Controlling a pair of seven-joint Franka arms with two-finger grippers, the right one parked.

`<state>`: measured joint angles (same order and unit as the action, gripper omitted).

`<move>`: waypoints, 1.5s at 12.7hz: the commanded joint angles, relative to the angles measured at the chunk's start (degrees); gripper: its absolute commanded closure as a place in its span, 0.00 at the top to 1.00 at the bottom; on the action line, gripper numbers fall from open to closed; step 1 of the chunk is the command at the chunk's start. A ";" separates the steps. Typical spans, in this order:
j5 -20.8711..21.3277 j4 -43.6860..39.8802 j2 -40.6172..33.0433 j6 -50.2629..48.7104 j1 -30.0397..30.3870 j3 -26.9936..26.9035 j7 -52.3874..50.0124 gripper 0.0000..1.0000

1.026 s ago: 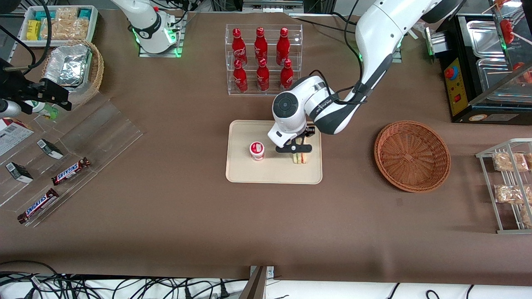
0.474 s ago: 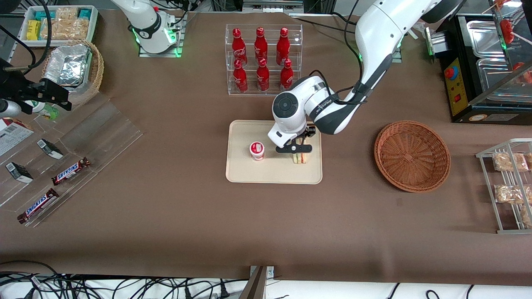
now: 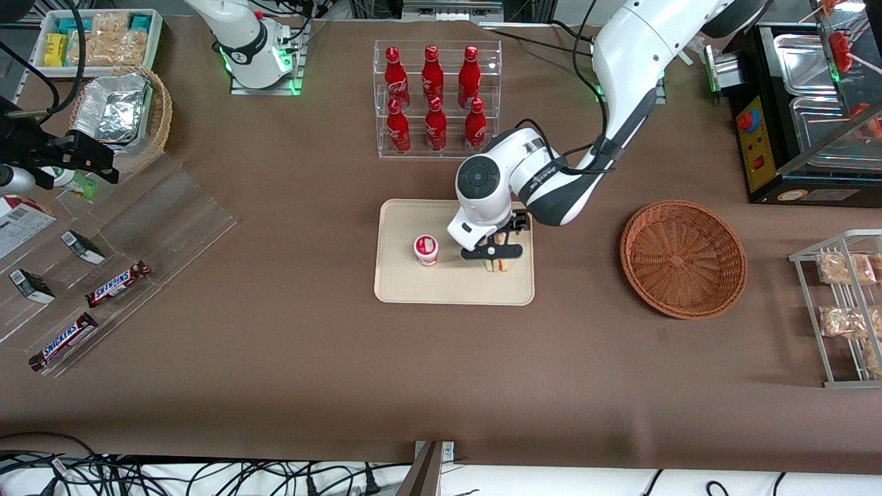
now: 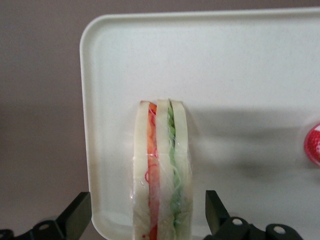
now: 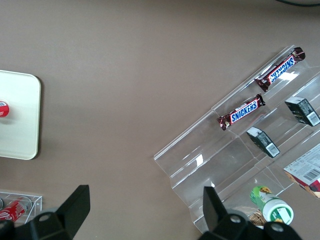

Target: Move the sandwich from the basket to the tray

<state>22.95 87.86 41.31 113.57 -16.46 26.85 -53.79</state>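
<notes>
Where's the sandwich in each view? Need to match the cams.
Front view: the sandwich stands on edge on the tray, just under the gripper, beside the red-lidded cup.
Left wrist view: sandwich upright on the tray near its rim, between the open fingers, apart from both.
Right wrist view: not in it.
Shared landmark: the cream tray with the red-lidded cup.

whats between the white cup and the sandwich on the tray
Nothing: only bare tray separates the red-lidded cup from the sandwich, as the front view shows. The open gripper hangs over the sandwich.
</notes>
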 commanded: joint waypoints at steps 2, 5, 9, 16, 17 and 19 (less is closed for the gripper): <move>0.96 -1.02 -5.00 -4.23 4.48 0.66 0.00 1.00; -0.27 -1.02 -7.12 -5.20 6.78 0.93 0.27 1.00; -4.30 -1.02 -9.75 -6.86 11.52 1.10 6.74 1.00; -14.94 -7.86 -16.26 -24.06 12.68 -10.04 35.38 1.00; -16.43 -9.53 -16.35 -25.93 12.68 -12.23 39.16 1.00; -18.54 -9.99 -17.14 -26.38 12.50 -15.50 42.88 1.00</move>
<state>6.82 79.21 24.61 88.82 -3.22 13.69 -14.97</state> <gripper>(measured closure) 0.000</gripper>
